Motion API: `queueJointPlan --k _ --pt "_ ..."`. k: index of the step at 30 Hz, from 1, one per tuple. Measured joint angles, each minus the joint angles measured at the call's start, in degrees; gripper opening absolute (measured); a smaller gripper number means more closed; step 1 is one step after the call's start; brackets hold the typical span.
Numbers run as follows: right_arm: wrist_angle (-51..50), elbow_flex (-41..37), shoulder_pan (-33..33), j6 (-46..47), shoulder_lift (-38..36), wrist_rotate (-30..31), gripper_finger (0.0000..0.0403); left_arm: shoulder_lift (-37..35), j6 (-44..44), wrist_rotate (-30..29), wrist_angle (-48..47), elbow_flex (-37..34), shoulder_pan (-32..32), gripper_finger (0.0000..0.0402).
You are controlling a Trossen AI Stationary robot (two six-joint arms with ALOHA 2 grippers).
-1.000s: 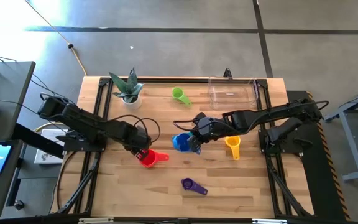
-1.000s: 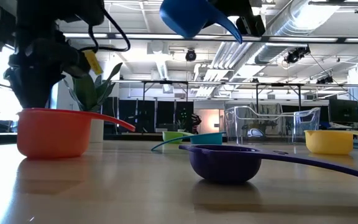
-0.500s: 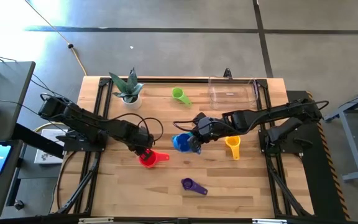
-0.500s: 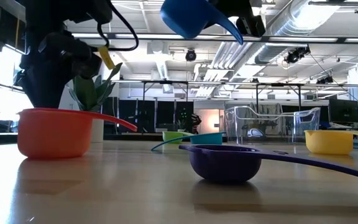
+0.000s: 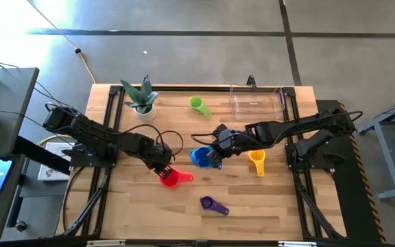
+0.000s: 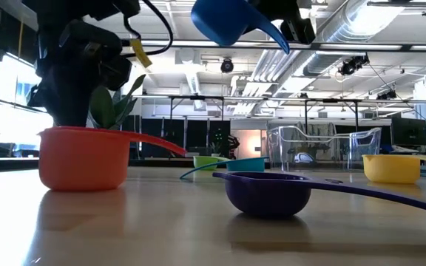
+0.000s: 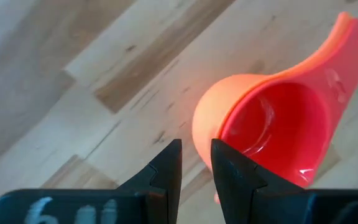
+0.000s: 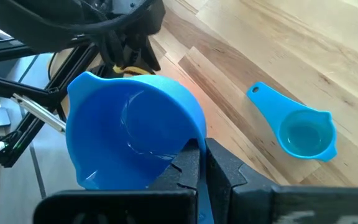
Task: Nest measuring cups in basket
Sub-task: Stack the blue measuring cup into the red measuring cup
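A red cup (image 5: 171, 180) stands upright on its base left of the table's middle, its handle pointing right. My left gripper (image 7: 196, 162) is open and points steeply down at the cup's left side; wood shows between its fingertips. My right gripper (image 8: 202, 162) is shut on a blue cup (image 5: 199, 157), held high over the middle of the table (image 6: 224, 21). The green (image 5: 197, 105), yellow (image 5: 256, 162), purple (image 5: 210, 204) and teal (image 8: 303, 134) cups lie loose on the wood. The clear basket (image 5: 256, 101) stands at the far right. My left gripper has the finger nearer the cup (image 7: 229, 168) against the red cup's rim (image 7: 219, 134), on the side away from the handle. Whether that fingertip stands inside the rim, I cannot tell. The fingers come from above, slanting from the table's left. The cup stands upright on the wood. My right gripper pinches the blue cup's wall at its rim (image 8: 194, 134), one finger inside the bowl and one outside. The fingers slant down from the table's right. The cup is lifted well clear of the table and tilted.
A white pot with a green plant (image 5: 142, 103) stands at the far left. The yellow cup sits just right of my right gripper, the purple one toward the near edge. Bare wood lies along the near edge and the left side.
My left gripper has gone toward the table's right and a little toward the near edge, tipping steeper downward. The red cup has slid along the wood the same way, staying upright.
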Motion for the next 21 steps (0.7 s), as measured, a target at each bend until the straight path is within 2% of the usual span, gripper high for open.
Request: queueJointPlan --k 12,21 --pt "-1.0 0.0 0.0 0.5 0.0 0.6 0.0000 2.3 4.6 0.9 1.5 1.4 -0.5 0.0076" --pt "-0.5 0.0 0.0 3.2 0.0 1.0 0.0000 1.0 10.8 0.0 -2.7 4.2 0.5 0.0076"
